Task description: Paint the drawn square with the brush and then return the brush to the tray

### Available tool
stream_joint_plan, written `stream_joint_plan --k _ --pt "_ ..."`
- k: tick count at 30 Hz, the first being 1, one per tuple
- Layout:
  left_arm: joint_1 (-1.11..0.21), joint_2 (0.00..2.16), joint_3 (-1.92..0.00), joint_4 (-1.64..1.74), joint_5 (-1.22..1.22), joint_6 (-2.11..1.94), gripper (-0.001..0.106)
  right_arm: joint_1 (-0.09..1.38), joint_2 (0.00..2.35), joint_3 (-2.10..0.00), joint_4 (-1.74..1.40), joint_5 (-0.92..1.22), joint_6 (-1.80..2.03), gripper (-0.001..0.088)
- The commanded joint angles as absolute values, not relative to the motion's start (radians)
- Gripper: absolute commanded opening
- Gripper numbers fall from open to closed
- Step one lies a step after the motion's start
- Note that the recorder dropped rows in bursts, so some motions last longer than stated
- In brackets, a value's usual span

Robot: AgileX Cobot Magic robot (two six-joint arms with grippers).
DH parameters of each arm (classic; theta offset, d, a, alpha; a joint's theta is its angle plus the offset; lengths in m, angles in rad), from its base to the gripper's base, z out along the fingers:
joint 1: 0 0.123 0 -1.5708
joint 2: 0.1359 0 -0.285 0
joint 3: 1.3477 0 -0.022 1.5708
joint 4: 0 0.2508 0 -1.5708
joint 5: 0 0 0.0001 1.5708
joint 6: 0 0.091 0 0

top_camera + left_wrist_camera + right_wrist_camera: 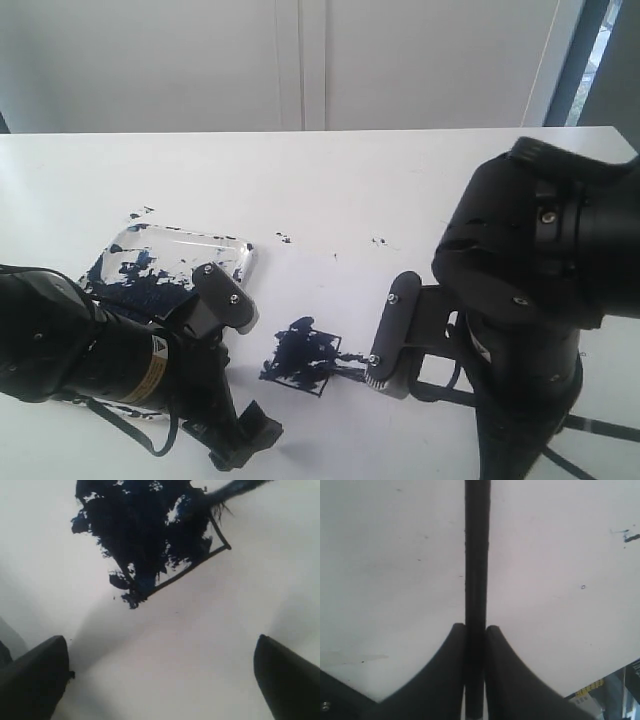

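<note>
The drawn square (303,360) lies at the front middle of the table and is mostly filled with dark blue paint; in the left wrist view the square (150,535) still shows bare white at one outlined corner. My right gripper (378,362) is shut on the brush (345,366), whose wet tip (234,489) touches the square's right edge. In the right wrist view the brush's black handle (477,555) runs straight out between the right gripper's (476,630) closed fingers. My left gripper (160,680) stands wide open and holds nothing, just in front of the square. The paint-smeared clear tray (180,236) sits at the left, behind the left arm.
Small paint specks (283,238) dot the white table behind the square, with more specks (378,241) to the right and beside the tray's far corner (140,212). The bulky right arm (540,270) fills the right side. A white wall stands behind the table.
</note>
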State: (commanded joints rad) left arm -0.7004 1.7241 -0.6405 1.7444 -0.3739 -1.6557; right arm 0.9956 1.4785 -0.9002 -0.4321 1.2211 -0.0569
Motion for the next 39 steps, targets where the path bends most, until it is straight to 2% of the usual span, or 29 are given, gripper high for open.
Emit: stream_joint_plan --k 15,39 --pt "-0.700 1.724 -0.640 1.744 -0.374 -1.656 0.101 0.996 1.479 -0.900 -0.225 1.221 -0.182 0.0000" --pt "-0.700 1.724 -0.640 1.744 -0.372 -1.649 0.101 0.996 1.400 -0.966 -0.269 1.221 -0.178 0.0000"
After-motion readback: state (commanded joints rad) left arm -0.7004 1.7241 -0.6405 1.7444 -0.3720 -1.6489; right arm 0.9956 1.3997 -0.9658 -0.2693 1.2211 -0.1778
